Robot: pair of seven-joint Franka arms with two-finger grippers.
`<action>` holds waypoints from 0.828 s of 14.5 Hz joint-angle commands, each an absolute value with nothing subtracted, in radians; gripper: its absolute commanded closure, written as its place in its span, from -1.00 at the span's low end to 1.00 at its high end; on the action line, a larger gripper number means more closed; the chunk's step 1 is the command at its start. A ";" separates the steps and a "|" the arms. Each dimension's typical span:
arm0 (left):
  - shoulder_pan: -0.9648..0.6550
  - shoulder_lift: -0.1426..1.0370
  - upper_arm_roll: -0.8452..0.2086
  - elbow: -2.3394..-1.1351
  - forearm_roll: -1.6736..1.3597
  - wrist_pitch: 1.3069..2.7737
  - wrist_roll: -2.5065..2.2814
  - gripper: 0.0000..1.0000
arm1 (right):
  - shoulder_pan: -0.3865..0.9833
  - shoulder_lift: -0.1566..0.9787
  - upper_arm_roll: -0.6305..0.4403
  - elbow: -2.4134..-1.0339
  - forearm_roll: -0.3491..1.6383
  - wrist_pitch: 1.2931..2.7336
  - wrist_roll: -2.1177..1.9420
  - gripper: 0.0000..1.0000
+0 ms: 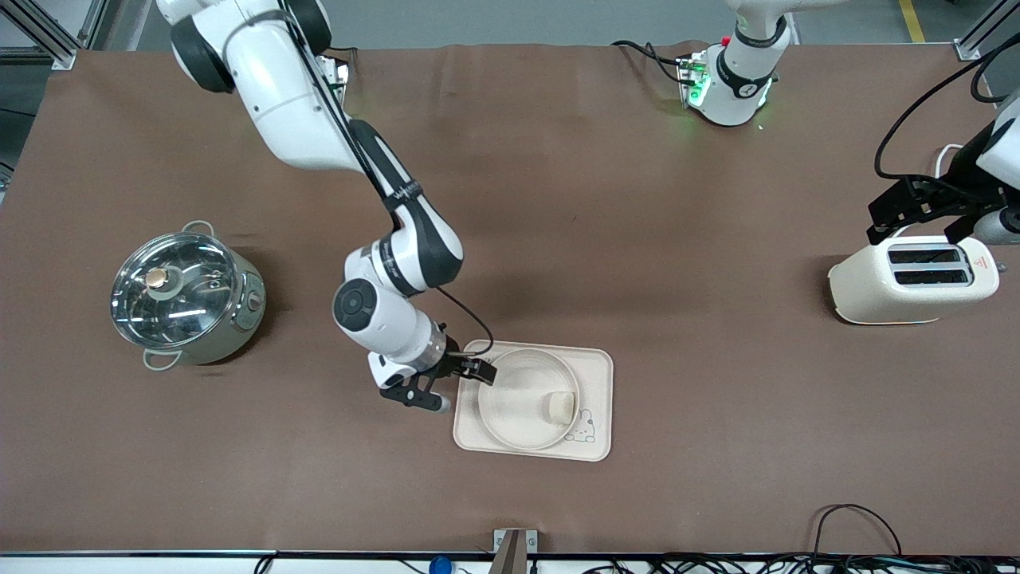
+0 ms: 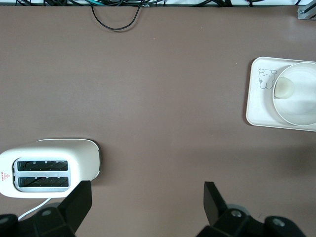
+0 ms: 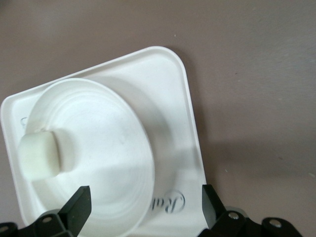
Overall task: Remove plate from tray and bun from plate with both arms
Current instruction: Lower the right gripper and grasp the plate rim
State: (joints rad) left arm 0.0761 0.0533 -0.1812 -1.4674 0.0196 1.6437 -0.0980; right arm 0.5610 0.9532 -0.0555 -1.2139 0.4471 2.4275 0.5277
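Right arm: I reach down from the frame's upper left, my right end effector (image 1: 448, 383) spread wide at the tray's (image 1: 594, 402) edge.
Left arm: waiting at the right edge over the toaster (image 1: 912, 281); left end effector (image 2: 145, 200) agape, partly cut off.
Plate (image 1: 510, 399): on the tray.
Bun (image 1: 559, 406): on the plate.

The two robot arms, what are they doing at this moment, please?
The right gripper hangs open at the edge of the tray, at the end toward the right arm, holding nothing. The plate is on the tray and the bun lies on the plate, so nothing is removed yet. The left gripper, also open and empty, waits over the toaster. A lidded pot stands toward the right arm's end.
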 commanded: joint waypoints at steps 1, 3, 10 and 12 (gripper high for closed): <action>0.081 0.045 -0.183 -1.463 0.012 1.625 -0.083 -1.00 | 0.552 1.035 -0.046 -1.102 0.462 2.422 0.549 -0.81; 0.084 0.040 -0.181 -1.463 0.018 1.591 -0.081 -1.00 | 0.551 1.058 -0.046 -1.094 0.462 2.457 0.540 -0.31; 0.124 0.040 -0.187 -1.462 0.017 1.568 -0.081 -1.00 | 0.535 1.081 -0.022 -1.092 0.463 2.497 0.528 0.99; 0.123 0.040 -0.192 -1.462 0.020 1.568 -0.083 -1.00 | 0.493 1.046 0.023 -1.098 0.471 2.488 0.493 0.99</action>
State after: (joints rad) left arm 0.1231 0.0527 -0.1863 -1.4668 0.0198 1.5861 -0.0968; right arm 0.5471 1.0702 -0.0330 -1.1061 0.4494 2.5016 0.5342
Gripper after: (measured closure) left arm 0.000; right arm 0.956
